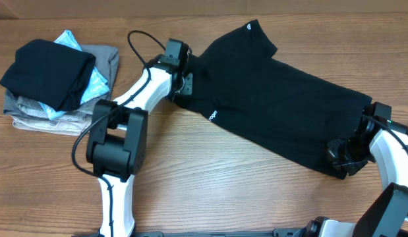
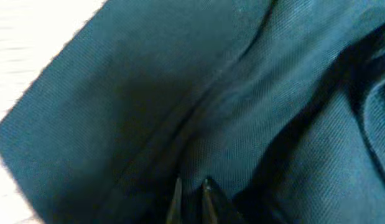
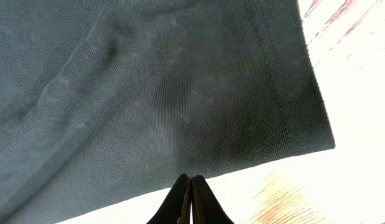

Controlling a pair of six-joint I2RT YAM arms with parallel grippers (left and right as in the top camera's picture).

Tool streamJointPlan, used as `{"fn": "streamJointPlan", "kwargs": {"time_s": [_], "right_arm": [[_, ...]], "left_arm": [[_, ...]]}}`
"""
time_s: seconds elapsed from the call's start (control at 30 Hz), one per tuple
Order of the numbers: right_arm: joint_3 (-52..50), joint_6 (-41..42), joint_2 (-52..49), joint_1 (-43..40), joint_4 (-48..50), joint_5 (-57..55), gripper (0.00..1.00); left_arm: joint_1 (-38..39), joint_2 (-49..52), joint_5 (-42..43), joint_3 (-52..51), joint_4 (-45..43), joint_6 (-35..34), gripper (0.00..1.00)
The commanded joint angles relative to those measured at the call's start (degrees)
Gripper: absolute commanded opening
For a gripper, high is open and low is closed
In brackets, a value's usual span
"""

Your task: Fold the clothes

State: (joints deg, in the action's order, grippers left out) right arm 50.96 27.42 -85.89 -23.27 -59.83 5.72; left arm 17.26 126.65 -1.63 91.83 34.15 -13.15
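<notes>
The T-shirt [image 1: 276, 99] lies on the table [image 1: 223, 181], garment pile [image 1: 58, 82] to its left.

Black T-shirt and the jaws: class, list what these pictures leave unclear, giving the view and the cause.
- Lettering on the T-shirt: overhead, too small to read.
- Left jaws: left wrist view, blurred; grip on cloth unclear.
- Right jaws: right wrist view, shut at the hem; any cloth between them hidden.

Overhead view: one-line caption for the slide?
Black T-shirt laid diagonally on the table, left hand at its left edge, right hand at its hem corner.
</notes>
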Motion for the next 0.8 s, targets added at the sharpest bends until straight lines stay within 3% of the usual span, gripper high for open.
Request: {"fn": "streamJointPlan", "kwargs": {"time_s": [0.0,0.3,0.43,0.67,0.77], "right_arm": [[-0.3,-0.4,-0.1,-0.3,-0.1,-2.0,0.07],[-0.3,-0.4,-0.1,-2.5,-0.6,-2.3,0.11],[-0.1,-0.4,-0.1,-3.0,-0.4,-2.7,0.13],[8.1,-0.9,-0.1,-2.9,-5.3,-2.4,0.16],[16.1,-5.1,-0.1,-1.9,-10.2,0.4,0.20]], "left_arm": [[-0.9,1.4,-7.8,-0.9,3.6,-1.9,0.12],[-5.7,1.2,-9.2,-0.9,19.5,-13.2,0.09],[-6.8,1.0,-8.3,-0.9,21.5,-13.4,0.10],[-6.7,-4.8,0.3,4.1,21.8,-12.6,0.20],[-6.7,-10.1,4.5,8.9,23.1,-12.6,0.31]]}}
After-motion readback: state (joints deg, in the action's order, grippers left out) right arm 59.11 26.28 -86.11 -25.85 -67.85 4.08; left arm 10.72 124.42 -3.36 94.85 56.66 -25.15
